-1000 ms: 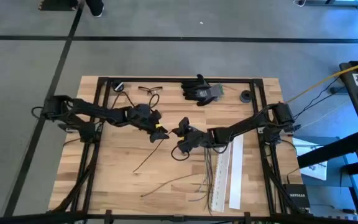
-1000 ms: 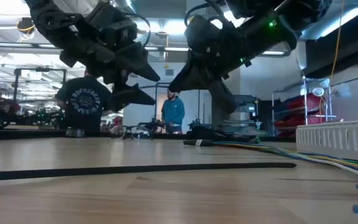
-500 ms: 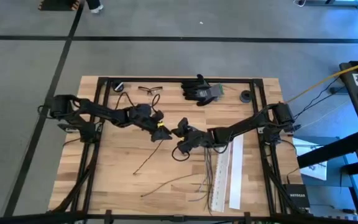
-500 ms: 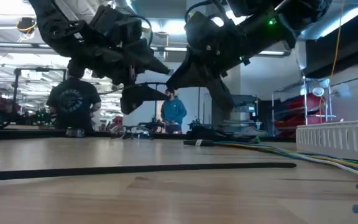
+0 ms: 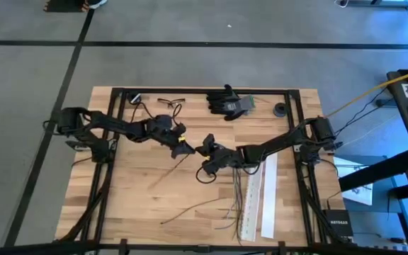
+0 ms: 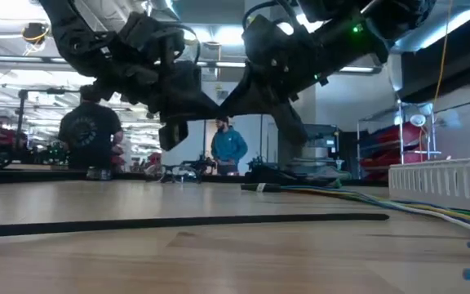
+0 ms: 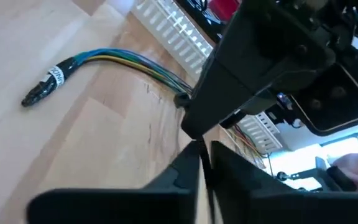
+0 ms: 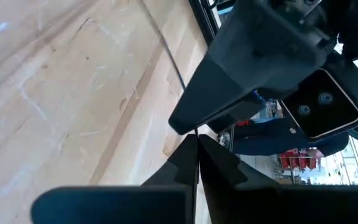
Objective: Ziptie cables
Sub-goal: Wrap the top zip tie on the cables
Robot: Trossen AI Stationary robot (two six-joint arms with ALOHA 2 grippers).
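Note:
My two grippers meet tip to tip above the table's middle. My left gripper [image 5: 185, 147] comes from the left and is shut. My right gripper [image 5: 205, 146] comes from the right and is shut too. A thin dark cable [image 5: 167, 171] runs from the meeting point down toward the near left, where its free end hangs above the wood. In the right wrist view this cable [image 8: 166, 53] leads up to the fingertips. A bundle of blue, yellow and green cables [image 7: 104, 59] with a black labelled end lies on the table under my right gripper. My left gripper [image 7: 201, 144] is shut on the thin cable's upper end [image 8: 193, 127], only at the fingertips, coming level from the table's left. The cable slopes down from the hold with its far end free in the air. My right gripper [image 8: 196, 138] has its shut tips at the same spot; whether they touch the cable I cannot tell.
Two long white strips, one perforated and one plain, lie to the near right beside the cable bundle [image 5: 236, 191]. More loose wires [image 5: 190, 209] lie toward the near edge. Black gloves [image 5: 229, 103], glasses [image 5: 170, 103] and a small black round part [image 5: 280, 110] sit along the far edge.
My left gripper has gone a little toward my right gripper and has shut at its tips. The thin cable's free end has shifted slightly toward the far edge, while its upper end has stayed at the grippers.

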